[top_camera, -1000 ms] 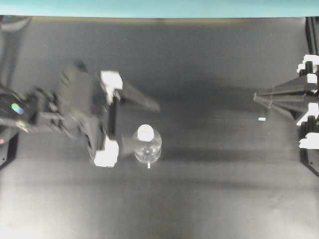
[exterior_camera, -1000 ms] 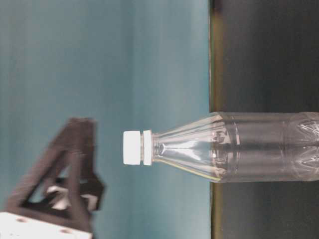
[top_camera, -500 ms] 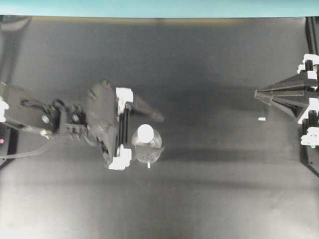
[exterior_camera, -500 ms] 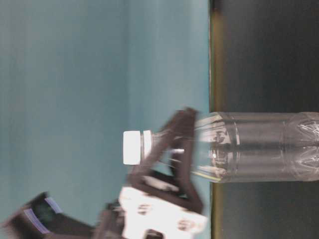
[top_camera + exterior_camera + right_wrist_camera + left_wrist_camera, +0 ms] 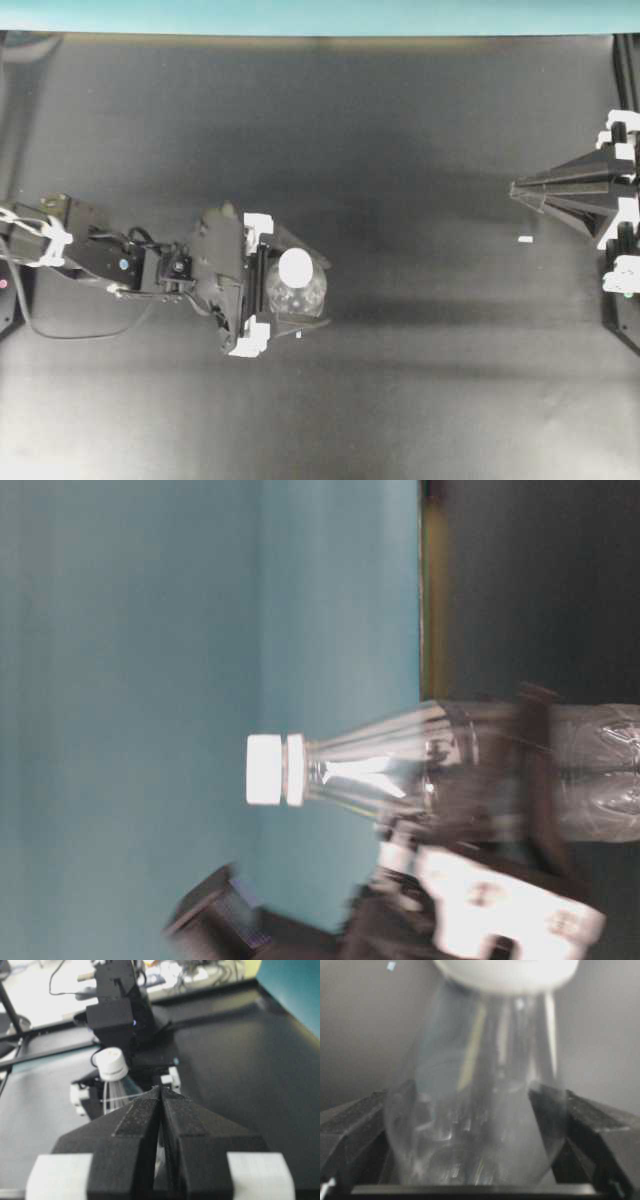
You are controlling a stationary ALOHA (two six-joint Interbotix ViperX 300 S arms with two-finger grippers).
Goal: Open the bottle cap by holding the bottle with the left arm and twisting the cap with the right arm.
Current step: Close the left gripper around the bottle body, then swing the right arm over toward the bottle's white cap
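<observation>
So the bottle (image 5: 296, 292) is standing upright on the black table (image 5: 420, 150), a bit left of the middle from my overhead view. It's clear plastic and I can see straight through it in the left wrist view (image 5: 475, 1110); looks like nothing inside, though I can't rule out a few drops given the glare. The bottle cap (image 5: 294, 266) is white and sitting on the neck, and the table-level view (image 5: 265, 769) shows a small gap between it and the collar ring.

The left gripper (image 5: 290, 290) is down around the bottle body with its jaws spread wide, one finger on the far side and one on the near side. From the wrist cam the two black fingers (image 5: 355, 1125) sit either side of the lower body, right up close to it, but I can't tell if they're actually touching the plastic. The table-level picture is blurry around there. The left arm (image 5: 110, 265) stretches off toward the left edge with its loose cable trailing.

The right gripper (image 5: 518, 190) is well apart from all this, over at the right edge of the table, fingers pressed together with nothing between them (image 5: 160, 1097). There's a small white tape mark (image 5: 525, 239) on the table just near its tip.
</observation>
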